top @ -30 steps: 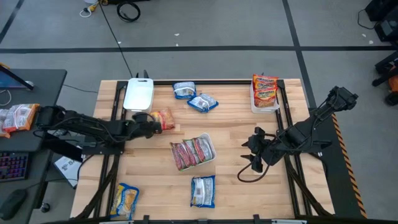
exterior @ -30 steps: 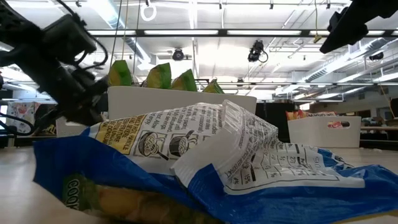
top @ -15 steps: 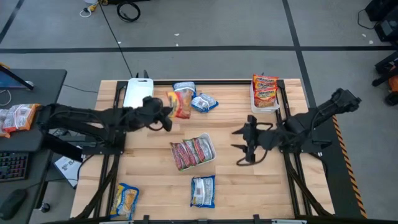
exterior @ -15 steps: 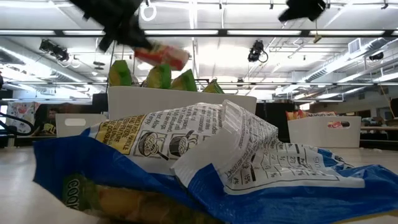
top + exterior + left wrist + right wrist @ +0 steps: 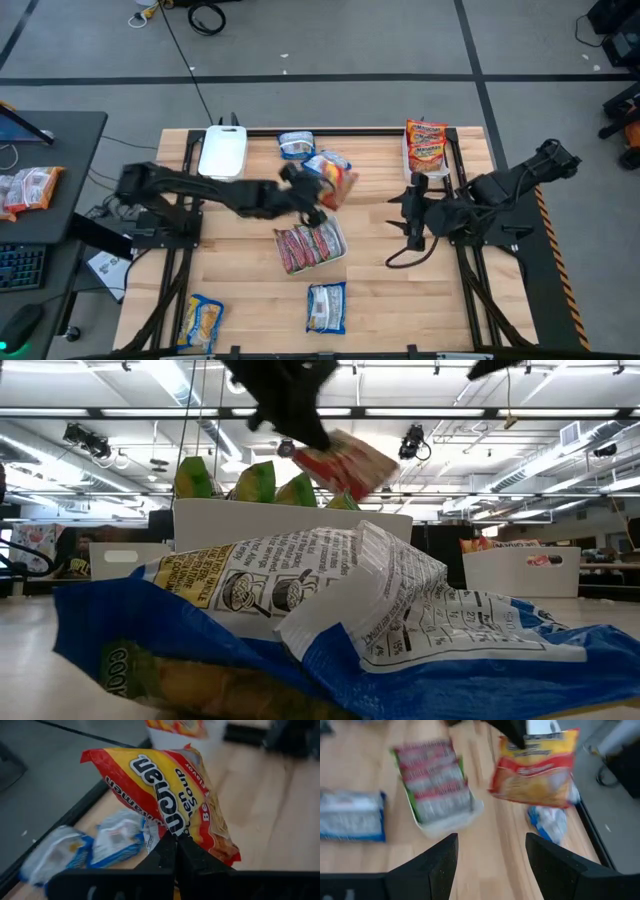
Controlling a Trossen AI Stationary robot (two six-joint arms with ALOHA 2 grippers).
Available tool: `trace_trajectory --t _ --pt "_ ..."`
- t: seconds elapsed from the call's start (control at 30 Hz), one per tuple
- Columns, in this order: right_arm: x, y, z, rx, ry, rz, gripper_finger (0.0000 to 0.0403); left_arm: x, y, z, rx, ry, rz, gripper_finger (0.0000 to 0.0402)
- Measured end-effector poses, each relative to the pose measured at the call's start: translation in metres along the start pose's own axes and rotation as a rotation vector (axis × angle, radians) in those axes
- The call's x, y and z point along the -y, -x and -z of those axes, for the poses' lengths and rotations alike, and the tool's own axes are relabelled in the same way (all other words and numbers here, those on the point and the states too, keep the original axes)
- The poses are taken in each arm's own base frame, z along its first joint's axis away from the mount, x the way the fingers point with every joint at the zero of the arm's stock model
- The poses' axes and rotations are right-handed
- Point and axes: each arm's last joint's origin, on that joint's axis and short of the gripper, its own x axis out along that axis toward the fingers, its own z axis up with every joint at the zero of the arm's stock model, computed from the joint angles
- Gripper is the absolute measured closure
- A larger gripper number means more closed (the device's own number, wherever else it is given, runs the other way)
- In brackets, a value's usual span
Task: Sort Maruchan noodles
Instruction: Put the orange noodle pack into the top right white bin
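My left gripper [image 5: 318, 192] reaches out over the table's middle and is shut on an orange-yellow-red noodle packet [image 5: 338, 180]. The packet is in the air beside two blue-white packets [image 5: 297, 145] that lie on the table; it also shows in the left wrist view [image 5: 170, 790], the right wrist view [image 5: 537, 770] and the low view [image 5: 345, 460]. My right gripper [image 5: 412, 215] is open and empty at the table's right, its fingers [image 5: 437, 865] wide apart, pointing toward the middle tray. My left gripper pinches the packet by one long edge, about midway along it [image 5: 172, 831], between its two shut fingers. The fingers come from the table's left, slanting. The packet is lifted clear of the table and stands out tilted beyond the fingertips.
A white tray [image 5: 338, 250] at the middle holds red-pink packets. A white tray [image 5: 408, 172] at the far right holds orange packets. An empty white tray [image 5: 222, 152] lies at the far left. A blue-white packet [image 5: 326, 307] and a yellow one [image 5: 200, 322] lie near the front edge.
My left gripper has lifted the orange-yellow-red packet off the table at the left and carried it toward the table's right, over the blue-white packets, with the arm stretching out. My right gripper has moved a little toward the far edge.
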Motion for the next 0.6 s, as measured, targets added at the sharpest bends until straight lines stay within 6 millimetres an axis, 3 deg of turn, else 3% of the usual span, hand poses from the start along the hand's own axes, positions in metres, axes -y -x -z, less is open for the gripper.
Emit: trace_trajectory --t 0.17,0.37,0.6 --pt "-0.006 0.0 0.011 -0.057 0.059 -0.003 0.0164 0.047 -0.026 0.005 -0.034 -0.19 0.043 0.04" --pt "-0.02 -0.012 0.009 0.06 0.127 -0.058 0.0164 0.098 -0.037 0.007 0.017 -0.565 0.1 0.0398" --pt "-0.007 -0.033 0.007 0.11 0.081 0.018 0.0164 0.124 -0.042 0.004 0.088 -0.847 -0.091 0.0396"
